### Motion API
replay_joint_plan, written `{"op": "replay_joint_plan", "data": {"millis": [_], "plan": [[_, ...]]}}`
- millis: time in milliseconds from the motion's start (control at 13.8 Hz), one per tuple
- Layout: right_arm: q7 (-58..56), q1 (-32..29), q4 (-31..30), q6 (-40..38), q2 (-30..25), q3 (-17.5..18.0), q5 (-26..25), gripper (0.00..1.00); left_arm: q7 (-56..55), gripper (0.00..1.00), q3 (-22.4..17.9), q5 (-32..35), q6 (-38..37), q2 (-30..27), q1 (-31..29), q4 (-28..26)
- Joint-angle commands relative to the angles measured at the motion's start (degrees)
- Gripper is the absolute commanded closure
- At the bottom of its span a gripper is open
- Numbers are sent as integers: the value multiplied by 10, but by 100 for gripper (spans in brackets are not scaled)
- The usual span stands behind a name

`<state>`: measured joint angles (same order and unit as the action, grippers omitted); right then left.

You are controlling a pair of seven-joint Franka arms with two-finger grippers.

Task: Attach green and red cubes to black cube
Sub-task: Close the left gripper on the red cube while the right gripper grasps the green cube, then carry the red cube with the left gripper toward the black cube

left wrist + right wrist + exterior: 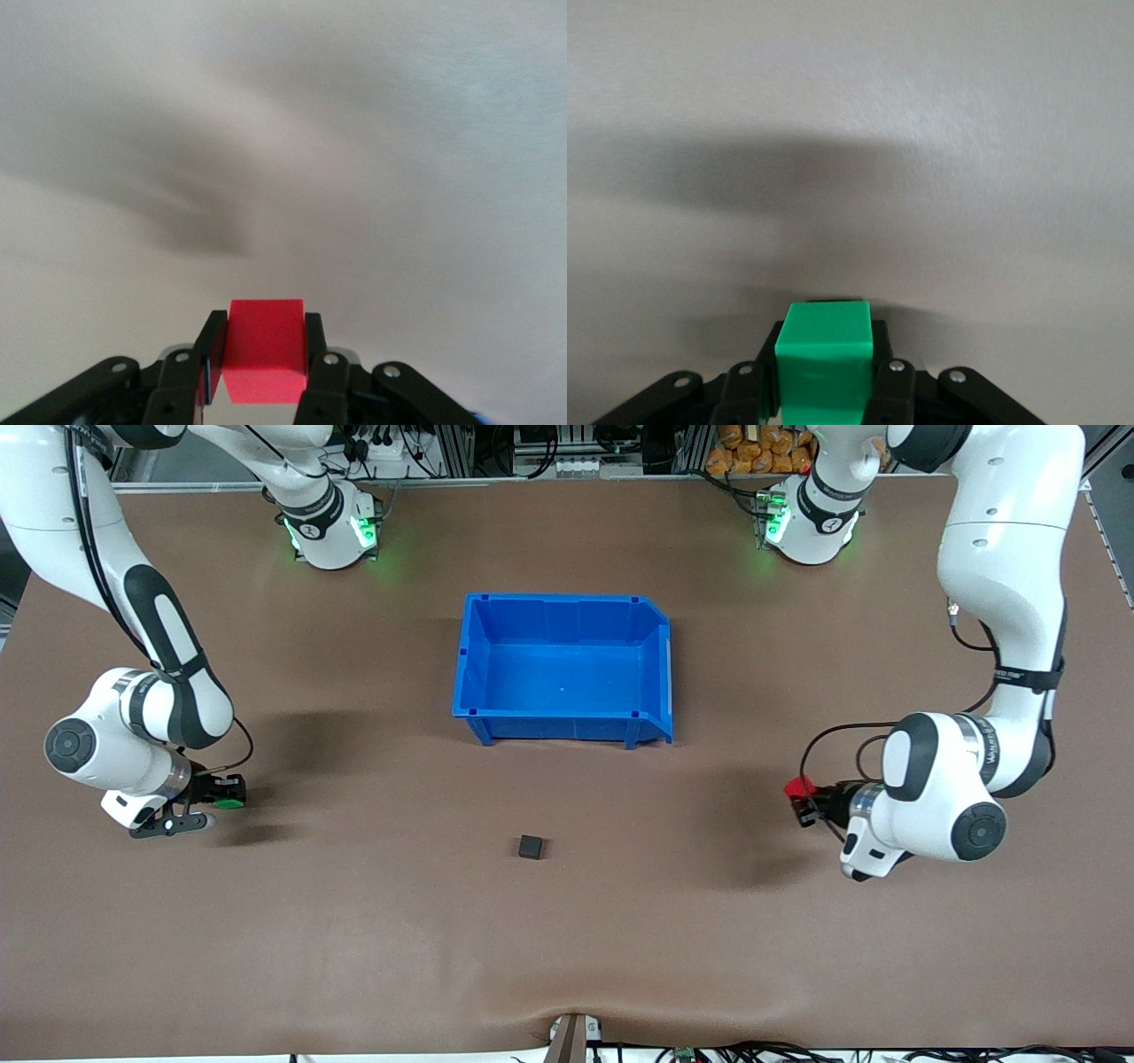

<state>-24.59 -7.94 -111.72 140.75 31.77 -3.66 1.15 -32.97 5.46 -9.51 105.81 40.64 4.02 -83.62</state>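
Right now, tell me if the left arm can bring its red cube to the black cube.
Probably yes. The left hand is shut on the red cube, and only bare table lies between it and the black cube; the blue bin sits farther from the camera, off that path.

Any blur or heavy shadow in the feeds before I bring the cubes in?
Front view: sharp, soft arm shadows on the mat, black cube plainly visible. Left wrist view: smeared backdrop with a dark streak, red cube crisp. Right wrist view: broad shadow band above the sharp green cube.
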Motion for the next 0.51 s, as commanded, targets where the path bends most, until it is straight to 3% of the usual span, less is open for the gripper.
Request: {"op": "replay_joint_plan", "data": {"millis": [0, 291, 436], "plan": [[-103, -14, 3, -30, -35, 8, -3, 76, -97, 100, -3, -40, -5, 9, 21, 24], [-335, -11, 11, -23, -44, 13, 15, 76, -183, 100, -3, -110, 25, 16, 30, 33], [-423, -8, 35, -24, -43, 38, 40, 76, -229, 100, -3, -126, 38, 25, 49, 43]]}}
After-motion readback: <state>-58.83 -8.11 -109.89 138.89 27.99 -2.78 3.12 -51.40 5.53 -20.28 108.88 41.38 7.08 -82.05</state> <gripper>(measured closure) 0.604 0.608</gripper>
